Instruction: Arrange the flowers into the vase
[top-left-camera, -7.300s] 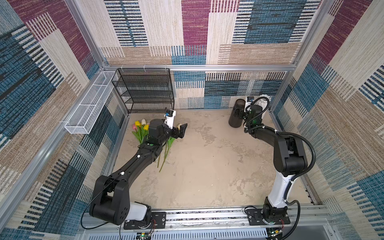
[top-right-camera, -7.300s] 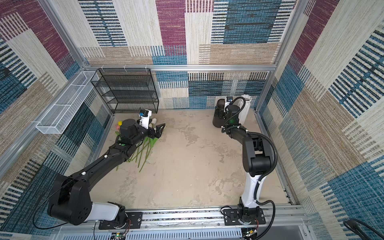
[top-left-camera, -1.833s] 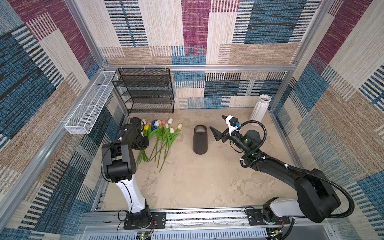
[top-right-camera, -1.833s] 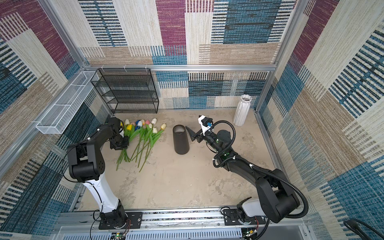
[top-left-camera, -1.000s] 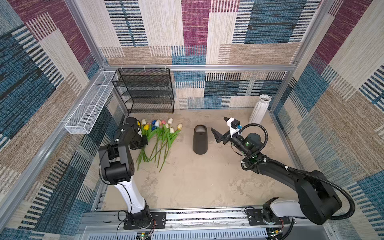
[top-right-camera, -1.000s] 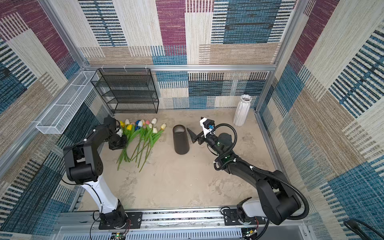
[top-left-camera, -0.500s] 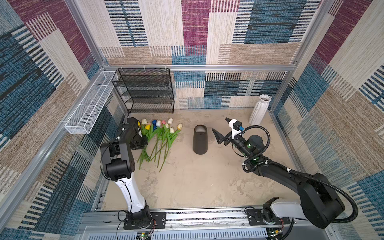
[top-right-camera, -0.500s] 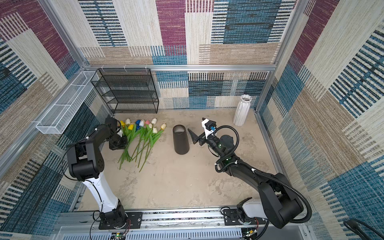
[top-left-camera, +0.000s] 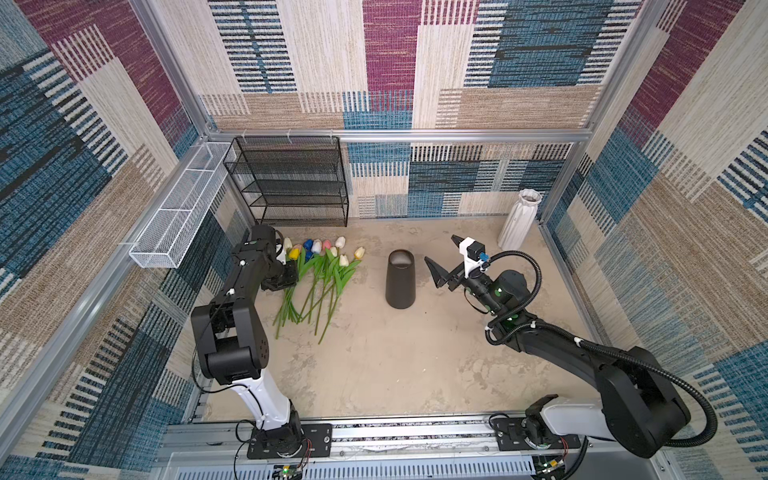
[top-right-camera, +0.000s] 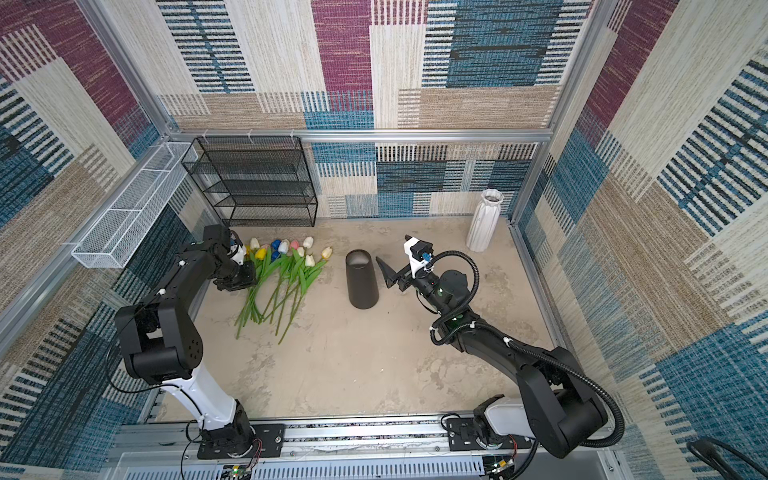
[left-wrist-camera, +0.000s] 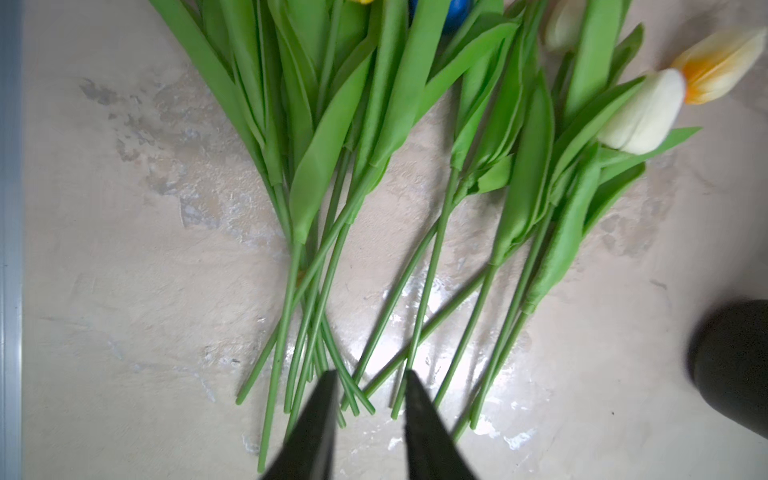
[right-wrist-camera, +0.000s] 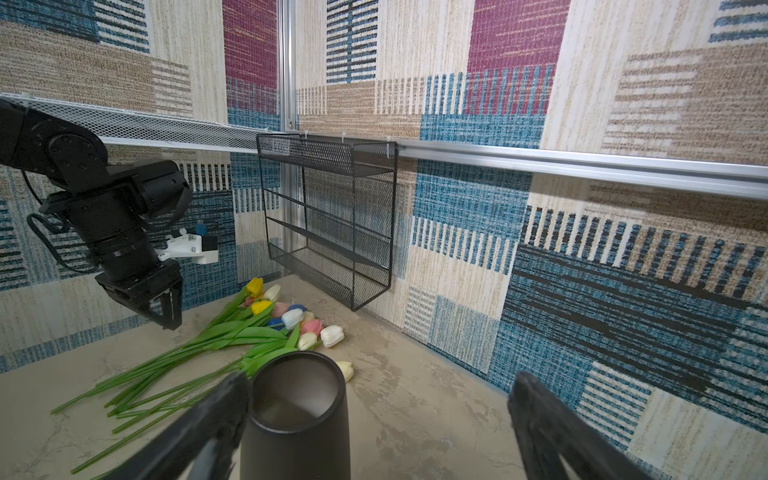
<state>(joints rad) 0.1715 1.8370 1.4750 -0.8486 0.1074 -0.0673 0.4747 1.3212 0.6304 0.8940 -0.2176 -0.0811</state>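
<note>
A bare stretch of mottled beige table (top-left-camera: 374, 365) lies nearest, in front of the dark vase (top-left-camera: 400, 286), which stands upright and empty at mid-table. Just left of the dark vase, not touching it, the flowers (top-left-camera: 322, 276) lie flat in a loose fan with their stem ends toward the near edge and their heads away. None is in the dark vase yet. Farther left of the dark vase, over the bunch's outer side, the left end effector (left-wrist-camera: 370, 374) hangs with jaws narrowly apart, holding nothing. Just right of the dark vase, the right end effector (top-left-camera: 444, 254) hovers with jaws wide and empty. The step in hand looks like picking a first stem. It would go best by closing on one outer stem alone and lifting it clear before swinging toward the dark vase. Only the left wrist view shows how the stems cross near their cut ends. The right wrist view best shows the dark vase's empty inside. Only the top views show a white ribbed vase (top-left-camera: 519, 220) far behind and right of the dark vase, while a black wire rack (top-left-camera: 291, 183) stands far behind and left.
</note>
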